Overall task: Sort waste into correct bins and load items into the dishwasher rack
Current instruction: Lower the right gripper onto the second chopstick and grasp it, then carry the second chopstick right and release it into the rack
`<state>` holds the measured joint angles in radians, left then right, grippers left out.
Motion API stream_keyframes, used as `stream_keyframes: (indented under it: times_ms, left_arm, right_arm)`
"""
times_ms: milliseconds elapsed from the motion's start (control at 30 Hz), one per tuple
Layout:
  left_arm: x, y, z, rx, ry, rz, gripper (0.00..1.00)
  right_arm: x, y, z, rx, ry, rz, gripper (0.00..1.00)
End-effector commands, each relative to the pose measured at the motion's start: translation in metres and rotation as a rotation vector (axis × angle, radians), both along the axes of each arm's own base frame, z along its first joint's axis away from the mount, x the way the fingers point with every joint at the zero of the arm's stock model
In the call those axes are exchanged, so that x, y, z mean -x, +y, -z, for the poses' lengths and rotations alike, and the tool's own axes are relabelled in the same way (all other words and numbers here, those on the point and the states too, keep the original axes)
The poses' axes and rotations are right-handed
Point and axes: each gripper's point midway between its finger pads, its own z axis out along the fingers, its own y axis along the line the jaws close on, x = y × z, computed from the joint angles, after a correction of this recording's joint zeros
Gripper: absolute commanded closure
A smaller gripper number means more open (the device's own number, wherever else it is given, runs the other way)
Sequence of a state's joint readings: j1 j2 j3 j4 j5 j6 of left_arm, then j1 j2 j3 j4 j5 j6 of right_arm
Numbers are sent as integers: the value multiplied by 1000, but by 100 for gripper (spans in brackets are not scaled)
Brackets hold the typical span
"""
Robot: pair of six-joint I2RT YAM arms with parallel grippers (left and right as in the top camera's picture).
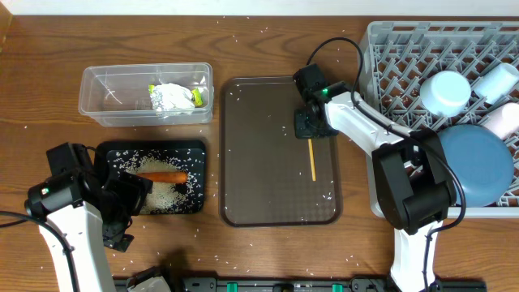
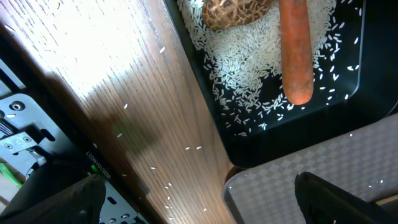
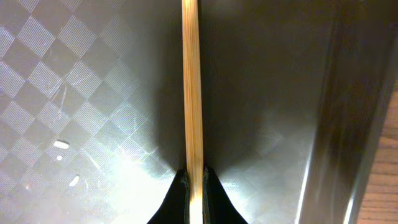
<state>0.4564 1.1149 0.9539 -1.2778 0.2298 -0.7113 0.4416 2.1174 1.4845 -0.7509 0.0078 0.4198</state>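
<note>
R gripper (image 1: 311, 136) is down on the brown serving tray (image 1: 268, 162), upper-right area. Fingers are clamped on a chopstick (image 1: 312, 161). R wrist cam: the stick (image 3: 191, 81) is pinched between the two tips at the bottom of the frame, runs straight away from the gripper (image 3: 193, 186) and lies on the checkered tray surface. Only one stick is visible.

L gripper (image 1: 130, 209) sits at the front edge of the black tray (image 1: 195, 148), fingers spread wide w/ nothing between them. L wrist cam: the tips are dark shapes at the bottom corners of the frame, w/ bare wood table (image 2: 124, 93) and a corner of the brown tray (image 2: 323, 155) in the gap.

Black tray (image 2: 348, 106) holds:
- carrot (image 1: 162, 176), lying in the rice (image 2: 242, 68)
- brown lump (image 2: 236, 11), just beside the carrot (image 2: 295, 50)

Loose rice grains are also scattered over the table (image 1: 49, 49).

Clear tub (image 1: 101, 93), back left, has the crumpled wrapper (image 1: 174, 97) inside, right half.

Grey rack (image 1: 397, 49) is far right. It holds a light-blue cup (image 1: 446, 91), a white cup (image 1: 496, 79) and a big blue round dish (image 1: 478, 166). Can't tell if the dish is a plate or a bowl.
</note>
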Motion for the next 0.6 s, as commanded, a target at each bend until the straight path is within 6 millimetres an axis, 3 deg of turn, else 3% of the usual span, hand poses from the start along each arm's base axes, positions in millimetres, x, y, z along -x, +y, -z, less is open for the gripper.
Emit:
stream_keyframes:
  times_ms: [0, 167, 300, 400, 567]
  left_arm:
    - [2, 2, 1, -5, 10, -17, 2]
    - [2, 2, 1, -6, 10, -17, 2]
    - [2, 2, 1, -5, 10, -17, 2]
    - [2, 2, 1, -6, 10, -17, 2]
    - [2, 2, 1, -6, 10, -17, 2]
  right_arm:
    - [11, 2, 7, -20, 68, -22, 99]
    - [-6, 3, -42, -48, 22, -48, 99]
    - [-29, -9, -100, -69, -76, -67, 99]
    - [-46, -30, -141, -82, -158, -50, 99]
    - [-72, -88, -197, -72, -304, -10, 99]
